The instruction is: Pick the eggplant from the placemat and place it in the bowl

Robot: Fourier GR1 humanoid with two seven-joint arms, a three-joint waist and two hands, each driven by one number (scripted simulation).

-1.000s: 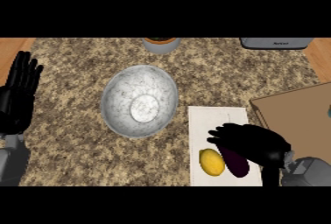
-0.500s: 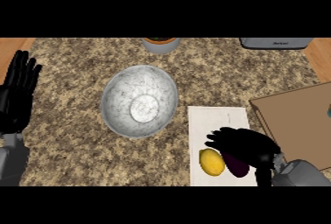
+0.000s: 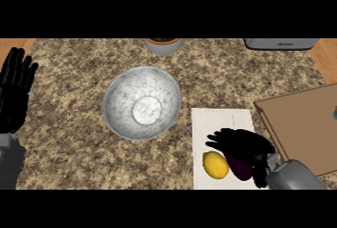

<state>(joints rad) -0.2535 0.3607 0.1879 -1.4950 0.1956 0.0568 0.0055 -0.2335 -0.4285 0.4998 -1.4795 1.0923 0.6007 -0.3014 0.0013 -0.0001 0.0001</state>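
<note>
Head view, kitchen counter: the robot's right hand (image 3: 242,146) sits low over the white placemat (image 3: 220,122), fingers still stretched out over and past the dark purple eggplant (image 3: 241,168), which lies on the mat's near end and is mostly hidden under the palm. The fingers have not closed round it yet; the veg shows no lift off the mat yet. A yellow lemon (image 3: 215,164) lies just beside the eggplant, on its left, w/ the hand's fingers reaching close to it, likely why the hand comes in from the right side. The marbled bowl (image 3: 143,107) waits up and left of the mat, nothing in it, placed for a short carry. The left hand (image 3: 17,89) rests open, fingers up, at the view's left edge, out of the way. A cardboard box (image 3: 302,122) lies right of the mat; a pot (image 3: 163,44) and a grey appliance (image 3: 281,43) line the far edge.
</note>
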